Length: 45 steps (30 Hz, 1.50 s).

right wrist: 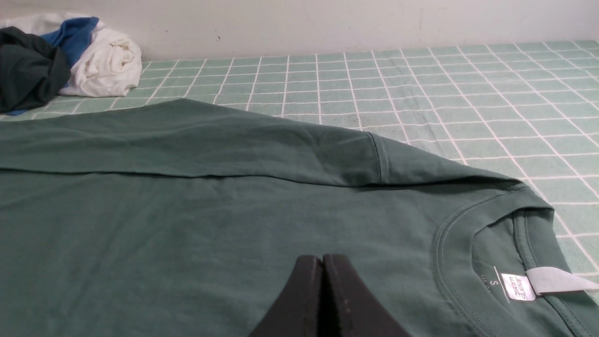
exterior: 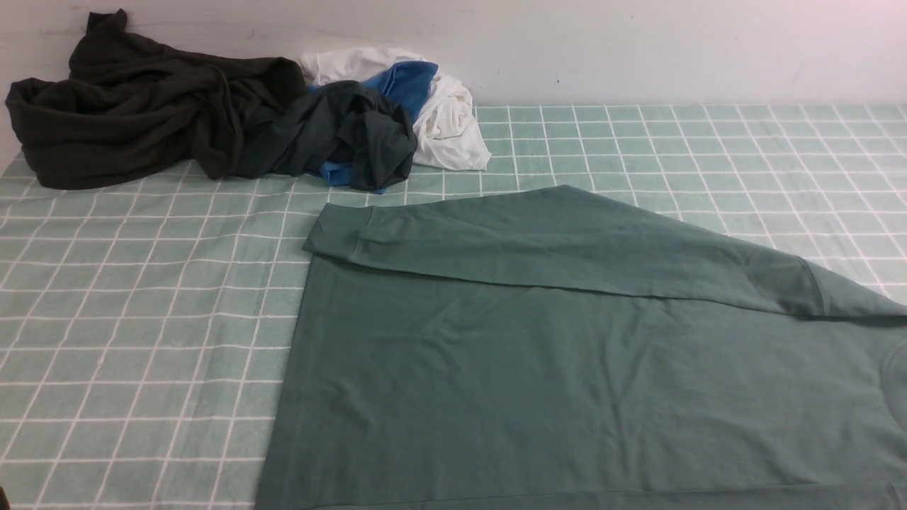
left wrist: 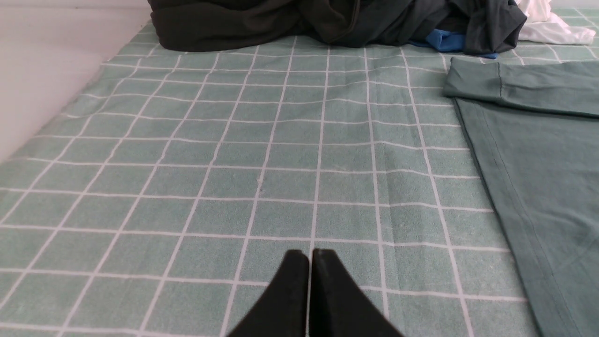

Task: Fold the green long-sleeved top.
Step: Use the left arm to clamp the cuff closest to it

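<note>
I see the long-sleeved top [exterior: 567, 368] spread flat on the table cover [exterior: 142, 319]. It fills the near right part of the table and runs past the right and near edges of my front view. Its sleeve [exterior: 567, 241] lies folded across the far edge of the body, with the cuff [exterior: 336, 234] at the top's far-left corner. The collar [right wrist: 472, 243] is at the right end. A heap of clothes [exterior: 212, 120] sits at the far left against the wall [exterior: 638, 49], just behind the cuff and apart from it. My left gripper [left wrist: 309, 257] is over bare cover to the left of the top. My right gripper [right wrist: 323, 262] is over the top's body, near the collar.
</note>
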Available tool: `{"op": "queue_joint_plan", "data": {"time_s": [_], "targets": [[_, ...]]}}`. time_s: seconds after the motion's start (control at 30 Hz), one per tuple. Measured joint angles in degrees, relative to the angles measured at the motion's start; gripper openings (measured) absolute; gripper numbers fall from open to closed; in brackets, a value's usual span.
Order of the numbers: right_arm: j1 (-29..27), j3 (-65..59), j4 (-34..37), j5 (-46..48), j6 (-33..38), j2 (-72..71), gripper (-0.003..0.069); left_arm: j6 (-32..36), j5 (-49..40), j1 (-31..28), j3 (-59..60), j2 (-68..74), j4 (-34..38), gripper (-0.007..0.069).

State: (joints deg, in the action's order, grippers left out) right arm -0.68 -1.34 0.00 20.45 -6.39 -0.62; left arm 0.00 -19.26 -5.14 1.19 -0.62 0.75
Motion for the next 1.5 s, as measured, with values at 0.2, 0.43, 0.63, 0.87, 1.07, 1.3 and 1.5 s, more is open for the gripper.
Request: {"op": "queue_joint_plan", "data": {"time_s": [0.2, 0.43, 0.63, 0.87, 1.07, 1.3, 1.5], "targets": [[0.0, 0.0, 0.0, 0.0, 0.0, 0.0, -0.0014, 0.0, 0.0, 0.0, 0.0, 0.0, 0.46, -0.0004], [0.0, 0.0, 0.5, 0.0, 0.0, 0.0, -0.0014, -4.8, 0.0, 0.0, 0.0, 0.0, 10.98, -0.0004], [0.0, 0.0, 5.91, 0.05, -0.28, 0.0, -0.0014, -13.86, 0.0, 0.0, 0.49, 0.0, 31.75, -0.0004], [0.02, -0.06, 34.27, 0.93, -7.92, 0.0, -0.0014, -14.67, 1.13, 0.0, 0.49, 0.0, 41.94, -0.0004], [0.02, 0.0, 45.95, -0.19, -8.24, 0.0, -0.0014, -12.95, 1.86, 0.0, 0.49, 0.0, 43.22, -0.0004], [0.02, 0.0, 46.3, -1.18, -4.69, 0.0, -0.0014, 8.73, -2.75, 0.0, -8.75, 0.28, 43.16, -0.0004], [0.02, 7.06, 41.7, 3.36, 10.02, 2.18, -0.0014, 23.6, -16.02, 0.0, -22.36, 13.97, 36.77, -0.0004]]}}
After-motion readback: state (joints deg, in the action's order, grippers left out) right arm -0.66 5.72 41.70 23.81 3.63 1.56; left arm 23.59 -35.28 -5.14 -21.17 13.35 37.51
